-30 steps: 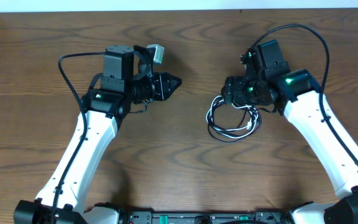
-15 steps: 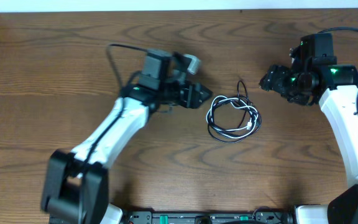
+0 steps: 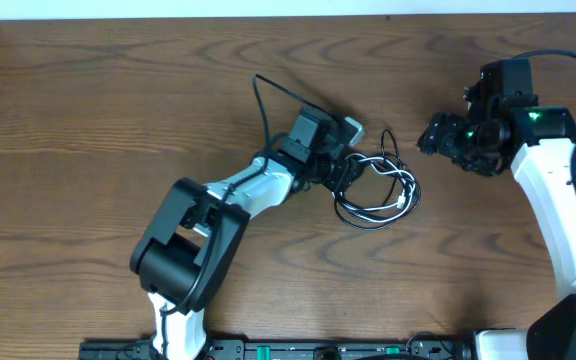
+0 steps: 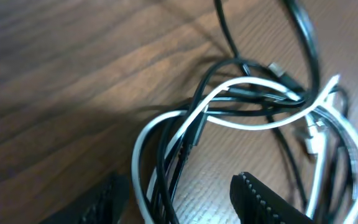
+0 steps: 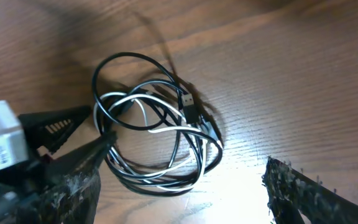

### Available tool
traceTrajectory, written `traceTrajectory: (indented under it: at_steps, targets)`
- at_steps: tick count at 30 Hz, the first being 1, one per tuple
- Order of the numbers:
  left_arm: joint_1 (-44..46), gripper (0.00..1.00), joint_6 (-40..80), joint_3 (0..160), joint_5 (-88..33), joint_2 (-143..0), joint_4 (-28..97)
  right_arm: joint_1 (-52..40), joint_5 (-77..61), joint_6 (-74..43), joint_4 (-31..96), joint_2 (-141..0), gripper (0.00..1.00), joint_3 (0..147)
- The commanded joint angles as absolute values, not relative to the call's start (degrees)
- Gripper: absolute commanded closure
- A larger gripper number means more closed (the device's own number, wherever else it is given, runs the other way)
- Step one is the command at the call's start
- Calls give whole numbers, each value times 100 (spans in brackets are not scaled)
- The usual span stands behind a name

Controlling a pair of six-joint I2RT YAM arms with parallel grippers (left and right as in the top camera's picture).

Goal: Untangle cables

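Left hand (image 3: 346, 175) stands open, its fingers either side of the near loops of the cables (image 3: 376, 196), evidently positioned to pinch a strand. Cables lie coiled together on the desk (image 3: 68, 200). Right hand (image 3: 430, 135), open and empty, hovers apart from them.

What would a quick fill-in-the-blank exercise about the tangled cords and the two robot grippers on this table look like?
1. The tangled bundle of thin cords on the brown wooden table has two colours, black and ____.
2. The left gripper has its jaws ____, one on each side of strands at the bundle's edge.
3. The right gripper, jaws open, stands apart from the bundle and holds ____.
Missing words: white; open; nothing.
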State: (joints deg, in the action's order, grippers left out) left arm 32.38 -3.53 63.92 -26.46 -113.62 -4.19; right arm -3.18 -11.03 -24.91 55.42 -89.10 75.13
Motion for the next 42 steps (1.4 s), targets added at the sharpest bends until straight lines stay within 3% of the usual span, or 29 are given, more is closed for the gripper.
traceTrajectory:
  at_steps: [1,7,15,20,27,31,42]
  targets:
    - [3358,47,-580,6407,-1638,-11548,-473,-309,-1063,-2390,5500,-8925,20,7332]
    - [3385,58,-580,6407,-1511,-11692,-464,-309,-1068,-2392,5376,-8925,20,7072]
    - [3395,92,-576,6407,-1509,-11773,-322,-309,-1070,-2392,5295,-8925,20,6971]
    - [3391,93,-255,6414,-1190,-11509,-226,-309,-1317,-2390,5207,-8925,21,6973]
    - [3382,92,582,6453,-1450,-9445,432,-410,-2045,-1669,5089,-8925,22,6973]
    - [3380,92,659,6453,-1605,-8720,644,-486,-2628,-1221,4897,-8925,31,6969]
    - [3350,93,978,6453,-1603,-8318,725,-947,-3002,-1057,4239,-8927,34,6952]
